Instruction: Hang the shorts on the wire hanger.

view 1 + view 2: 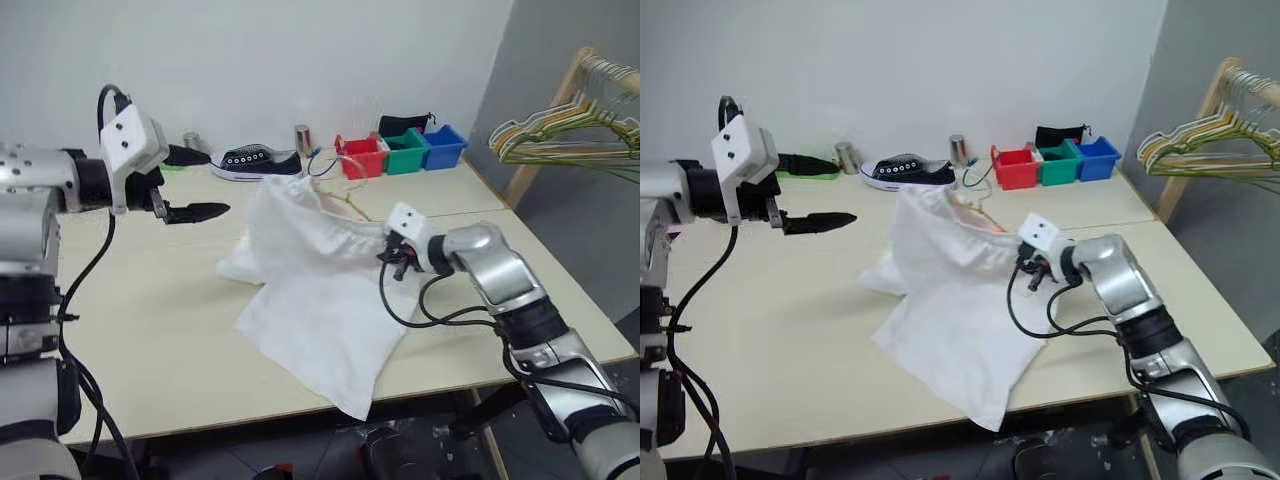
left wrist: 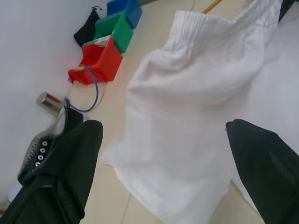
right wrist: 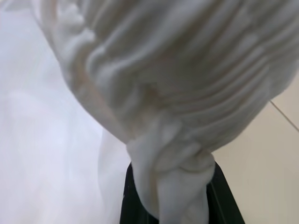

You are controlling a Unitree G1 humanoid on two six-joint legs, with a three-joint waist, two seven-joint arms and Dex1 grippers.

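1. Shorts (image 1: 318, 300) lie spread over the middle of the pale worktop (image 1: 150, 340), one leg end drooping over its near edge; every place below is given from these shorts
2. At their right side, the right gripper (image 1: 396, 256) has its jaws pressed together on a bunched fold of the gathered waistband, which the right wrist view shows squeezed between the black fingers (image 3: 219, 196)
3. From that pinch the waistband rises, so the upper part of the shorts stands lifted off the worktop like a tent
4. A thin pale wire, seemingly the wire hanger (image 1: 345, 203), shows just behind the raised waistband; how it lies I cannot tell
5. Well to the left of the shorts and above the worktop, the left gripper (image 1: 190, 211) hangs free with its jaws spread wide, holding nothing, pointing toward the cloth
6. Behind the shorts, along the far edge by the wall, stand a black sneaker (image 1: 255, 161), a metal can (image 1: 302, 139), then red (image 1: 362, 156), green (image 1: 405, 151) and blue (image 1: 443, 146) bins
7. Far right of the shorts, off the worktop, a bunch of coloured hangers (image 1: 560, 135) hangs on a wooden rack (image 1: 560, 110)
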